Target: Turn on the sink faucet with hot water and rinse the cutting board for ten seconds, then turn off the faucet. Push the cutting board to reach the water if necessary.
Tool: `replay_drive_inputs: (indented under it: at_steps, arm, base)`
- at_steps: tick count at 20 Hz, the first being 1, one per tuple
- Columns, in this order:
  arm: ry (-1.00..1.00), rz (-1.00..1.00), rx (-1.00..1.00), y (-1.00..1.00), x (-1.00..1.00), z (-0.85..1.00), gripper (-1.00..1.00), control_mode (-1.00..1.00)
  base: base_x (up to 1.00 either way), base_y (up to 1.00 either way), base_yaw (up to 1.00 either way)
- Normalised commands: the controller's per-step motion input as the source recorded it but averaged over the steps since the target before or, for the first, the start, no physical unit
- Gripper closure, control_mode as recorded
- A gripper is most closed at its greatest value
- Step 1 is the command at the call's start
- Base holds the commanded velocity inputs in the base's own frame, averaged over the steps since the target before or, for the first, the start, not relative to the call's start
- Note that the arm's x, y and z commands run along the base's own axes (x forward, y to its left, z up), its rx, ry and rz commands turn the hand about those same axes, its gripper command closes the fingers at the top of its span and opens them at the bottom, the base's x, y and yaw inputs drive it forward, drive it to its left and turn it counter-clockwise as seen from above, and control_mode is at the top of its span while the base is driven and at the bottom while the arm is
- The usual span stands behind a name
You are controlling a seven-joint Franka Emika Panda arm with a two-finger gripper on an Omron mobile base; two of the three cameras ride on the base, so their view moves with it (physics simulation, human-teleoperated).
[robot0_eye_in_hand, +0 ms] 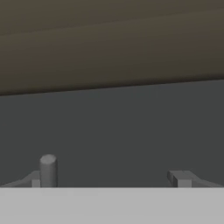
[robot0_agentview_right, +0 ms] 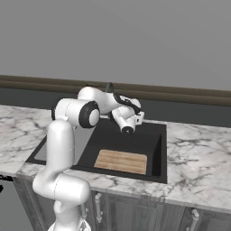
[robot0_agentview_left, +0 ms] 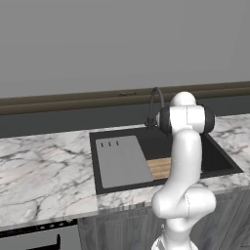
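Note:
The sink faucet [robot0_agentview_left: 155, 103] arches over the back rim of the black sink [robot0_agentview_left: 215, 161]; in the right base view just the top of the faucet [robot0_agentview_right: 109, 86] pokes out above my forearm. The light-brown cutting board [robot0_agentview_right: 121, 161] lies flat at the front of the sink [robot0_agentview_right: 158, 146], and in the left base view my arm partly covers the cutting board [robot0_agentview_left: 158, 168]. My gripper [robot0_agentview_right: 137, 116] hovers over the sink's rear edge by the faucet base, facing the wall. In the hand view the gripper [robot0_eye_in_hand: 107, 179] is open, with a small grey upright cylinder [robot0_eye_in_hand: 48, 169] just inside its left fingertip. The water is out of view.
A flat grey slab [robot0_agentview_left: 122, 160] with three slots fills the sink's left half. White marble counter [robot0_agentview_left: 44, 171] runs on both sides. A dark backsplash [robot0_eye_in_hand: 113, 127] and brown ledge [robot0_agentview_left: 73, 100] stand close behind the faucet.

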Motion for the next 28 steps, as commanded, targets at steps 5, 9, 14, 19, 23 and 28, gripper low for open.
replay_drive_inputs:
  at_steps: [5, 9, 14, 19, 23, 28]
  arm:
    - [0.00, 0.00, 0.00, -0.12, 0.00, 0.00, -1.00, -1.00]
    - [0.00, 0.00, 0.00, -0.13, 0.00, 0.00, -1.00, -1.00]
    - [0.00, 0.00, 0.00, -0.18, -0.01, 0.00, -1.00, -1.00]
    - [0.00, 0.00, 0.00, -0.21, -0.04, 0.00, -1.00, -1.00]
    - [0.00, 0.00, 0.00, -0.25, -0.09, 0.00, -1.00, -1.00]
    - [0.00, 0.00, 0.01, -0.29, -0.17, 0.00, -1.00, -1.00]
  base:
    - [0.00, 0.00, 0.00]
    - [0.00, 0.00, 0.00]
    - [0.00, 0.00, 0.00]
    - [0.00, 0.00, 0.00]
    - [0.00, 0.00, 0.00]
    - [0.00, 0.00, 0.00]
